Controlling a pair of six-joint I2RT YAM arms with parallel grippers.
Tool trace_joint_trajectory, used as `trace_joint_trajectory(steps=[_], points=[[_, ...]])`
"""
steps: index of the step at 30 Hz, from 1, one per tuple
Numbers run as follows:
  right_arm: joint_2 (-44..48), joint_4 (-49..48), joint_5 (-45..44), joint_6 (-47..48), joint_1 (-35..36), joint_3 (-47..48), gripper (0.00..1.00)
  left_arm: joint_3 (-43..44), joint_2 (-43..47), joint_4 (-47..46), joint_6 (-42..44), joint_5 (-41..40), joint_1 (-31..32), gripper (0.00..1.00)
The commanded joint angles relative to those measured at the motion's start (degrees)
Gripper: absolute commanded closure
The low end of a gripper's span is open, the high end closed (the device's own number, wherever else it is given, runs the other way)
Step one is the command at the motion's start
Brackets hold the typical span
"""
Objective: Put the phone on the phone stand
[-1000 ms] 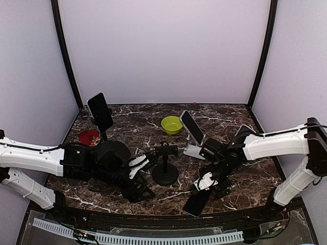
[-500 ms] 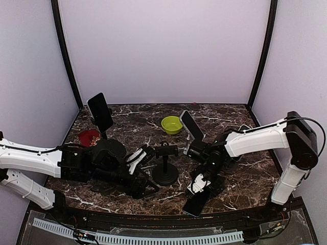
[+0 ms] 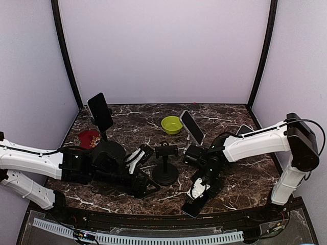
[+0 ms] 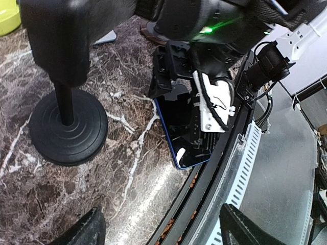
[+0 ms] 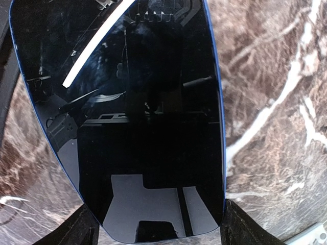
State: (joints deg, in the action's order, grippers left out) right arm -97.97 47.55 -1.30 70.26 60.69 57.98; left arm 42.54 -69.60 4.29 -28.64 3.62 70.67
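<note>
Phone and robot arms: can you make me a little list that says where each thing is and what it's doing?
phone: low by the front edge of the table, shiny dark face up
right gripper: closed on the phone, one finger on each side
left gripper: open, holding nothing, next to the phone stand
phone stand: black with a round base, mid-table, nothing on it
green bowl: behind the phone stand
job done: not yet

Lime-green bowl point(image 3: 171, 124) at the back, red bowl point(image 3: 89, 137) far left — both on dark marble table point(image 3: 133, 120).
</note>
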Motion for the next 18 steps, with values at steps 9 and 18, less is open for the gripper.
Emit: trace_joint_trajectory(steps=[9,18], points=[[8.42,9.18,2.35,-10.06,7.77,7.64,0.52,-7.04,-6.22,-20.35,-15.67,9.97,0.19,0.21],[9.47,10.35,3.32,-12.51,11.11,13.01,0.57,-13.03,-6.10,-26.85,-14.91,6.11,0.16,0.21]])
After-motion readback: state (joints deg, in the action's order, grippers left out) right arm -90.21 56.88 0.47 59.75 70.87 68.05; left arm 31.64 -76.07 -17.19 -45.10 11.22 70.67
